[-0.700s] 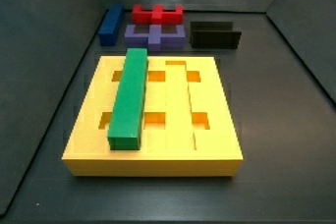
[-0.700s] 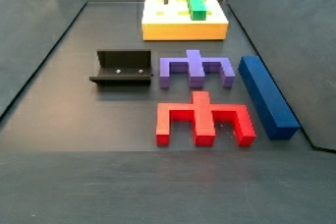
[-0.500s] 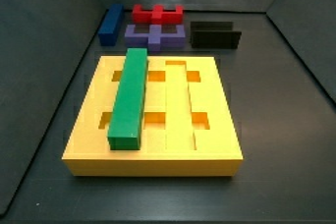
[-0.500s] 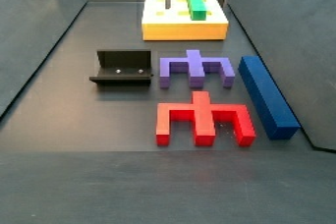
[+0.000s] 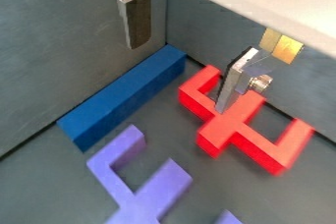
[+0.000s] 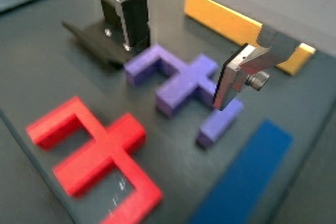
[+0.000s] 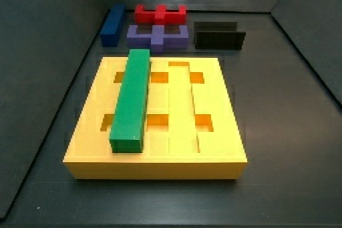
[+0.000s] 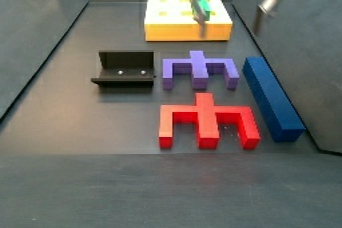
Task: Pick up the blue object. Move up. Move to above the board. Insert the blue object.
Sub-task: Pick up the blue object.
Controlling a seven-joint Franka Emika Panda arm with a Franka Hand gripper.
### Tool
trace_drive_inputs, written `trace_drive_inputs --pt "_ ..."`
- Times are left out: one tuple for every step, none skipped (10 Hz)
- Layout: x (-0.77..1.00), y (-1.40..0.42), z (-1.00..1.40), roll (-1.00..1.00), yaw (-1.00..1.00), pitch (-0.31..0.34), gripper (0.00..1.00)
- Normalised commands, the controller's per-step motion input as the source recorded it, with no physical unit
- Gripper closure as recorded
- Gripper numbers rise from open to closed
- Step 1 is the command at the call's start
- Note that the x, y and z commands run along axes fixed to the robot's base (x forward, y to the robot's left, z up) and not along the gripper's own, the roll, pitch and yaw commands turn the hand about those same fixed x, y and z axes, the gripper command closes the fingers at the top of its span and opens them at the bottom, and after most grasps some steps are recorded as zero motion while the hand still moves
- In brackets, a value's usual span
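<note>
The blue object (image 8: 271,94) lies flat on the floor beside the red piece (image 8: 207,122); it also shows in a side view (image 7: 112,24) and in both wrist views (image 5: 125,95) (image 6: 250,174). The yellow board (image 7: 221,102) carries a green bar (image 7: 131,97) in one groove; it shows far back in a side view (image 8: 167,27). My gripper (image 8: 234,7) hangs high over the loose pieces, open and empty. In both wrist views (image 5: 184,56) (image 6: 182,56) its fingers (image 5: 136,17) stand wide apart, with the floor pieces far below.
A purple notched block (image 8: 198,69) lies between the red piece and the board. The dark fixture (image 8: 123,69) stands left of it. Dark walls enclose the floor on all sides.
The gripper's body has come into the side view from the top edge, moving from over the board towards the loose pieces. Nothing on the floor has moved.
</note>
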Motion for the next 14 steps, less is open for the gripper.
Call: trace_drive_inputs --pt "-0.55 0.22 -0.46 0.0 0.0 -0.11 0.0" --pt "-0.51 0.18 -0.45 0.0 0.0 -0.106 0.0" --pt "-0.49 0.15 -0.45 0.0 0.0 -0.094 0.0" --pt "-0.53 0.13 -0.42 0.0 -0.02 -0.119 0.0" --pt "-0.5 0.09 -0.39 0.0 -0.04 -0.124 0.0" --pt "-0.42 0.08 -0.37 0.0 -0.08 -0.11 0.0" --pt "-0.38 0.08 -0.33 0.0 -0.03 -0.146 0.0" --pt "-0.22 0.05 -0.33 0.0 0.0 -0.126 0.0" --pt "-0.18 0.06 -0.4 -0.03 0.0 -0.151 0.0" --pt "-0.05 0.0 -0.33 -0.03 0.0 -0.149 0.0" --pt "0.03 0.0 -0.32 -0.04 0.0 -0.1 0.0" --pt "0.06 0.0 -0.33 -0.03 0.0 -0.09 0.0" --pt "0.0 0.0 -0.32 -0.03 0.0 -0.099 0.0" --pt "0.05 0.0 -0.29 -0.04 0.0 -0.093 0.0"
